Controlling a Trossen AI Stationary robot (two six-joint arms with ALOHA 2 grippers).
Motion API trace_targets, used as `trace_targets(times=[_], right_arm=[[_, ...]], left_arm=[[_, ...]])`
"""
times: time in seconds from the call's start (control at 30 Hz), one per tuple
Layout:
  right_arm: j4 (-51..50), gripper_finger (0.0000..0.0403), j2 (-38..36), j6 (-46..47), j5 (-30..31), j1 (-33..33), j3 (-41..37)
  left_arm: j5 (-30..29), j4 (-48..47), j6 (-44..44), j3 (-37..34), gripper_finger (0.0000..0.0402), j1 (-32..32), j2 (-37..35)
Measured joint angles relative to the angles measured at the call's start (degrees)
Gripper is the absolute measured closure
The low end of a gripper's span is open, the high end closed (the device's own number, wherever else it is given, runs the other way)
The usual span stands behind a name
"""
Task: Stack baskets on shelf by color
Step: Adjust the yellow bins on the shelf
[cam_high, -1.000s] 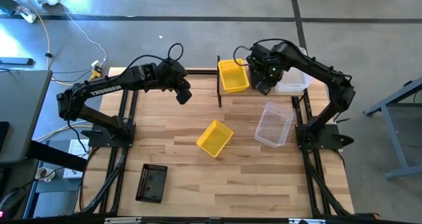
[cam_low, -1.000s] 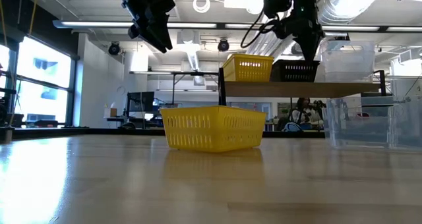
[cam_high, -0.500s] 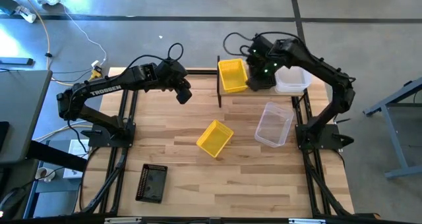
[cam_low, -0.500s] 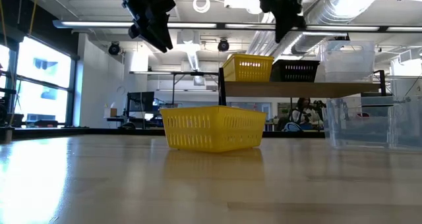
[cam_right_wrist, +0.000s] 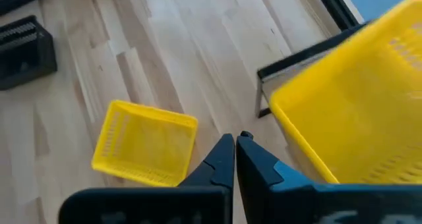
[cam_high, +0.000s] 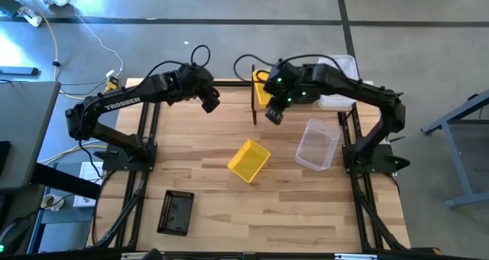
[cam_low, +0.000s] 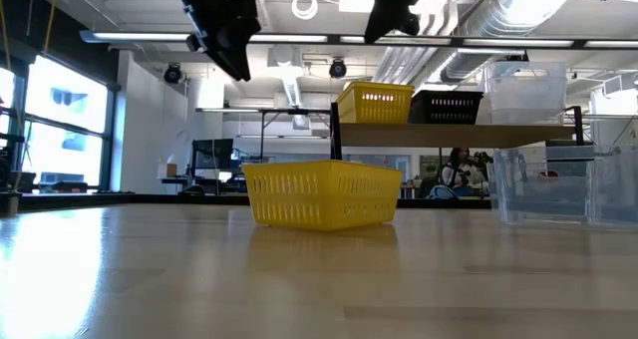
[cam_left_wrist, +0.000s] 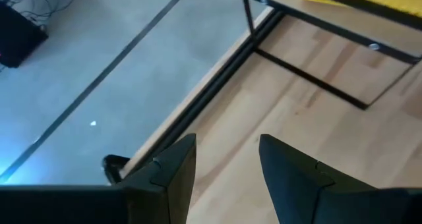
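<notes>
The wooden tabletop point(cam_high: 206, 176) is seen from above with both arms reaching in over its far half. At the far edge stands the shelf point(cam_low: 454, 135), on which a yellow basket point(cam_low: 375, 103), a black basket point(cam_low: 446, 107) and a clear basket point(cam_low: 526, 92) are lined up side by side. On the tabletop, a second clear basket point(cam_high: 318, 144) lies near the right arm's base, a second yellow basket point(cam_high: 249, 160) is placed near the middle, tilted at an angle, and a second black basket point(cam_high: 176, 212) rests well apart from them near the front left. The right claw point(cam_high: 274, 114) is held in the air just in front of the shelf's left end, beside the shelved yellow basket; its fingers are pressed together and nothing is held. The left claw point(cam_high: 208, 101) is held above the far left part of the tabletop, its fingers point(cam_left_wrist: 175, 168) spread apart and empty.
</notes>
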Motion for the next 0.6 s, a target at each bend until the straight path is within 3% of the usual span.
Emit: trace_targets(times=[0.6], right_arm=[[0.7,0.0399,8.6,3.9,8.5,2.1,-0.1]], left_arm=[[1.3,0.0,4.3,0.0,0.0245,6.7,0.0]])
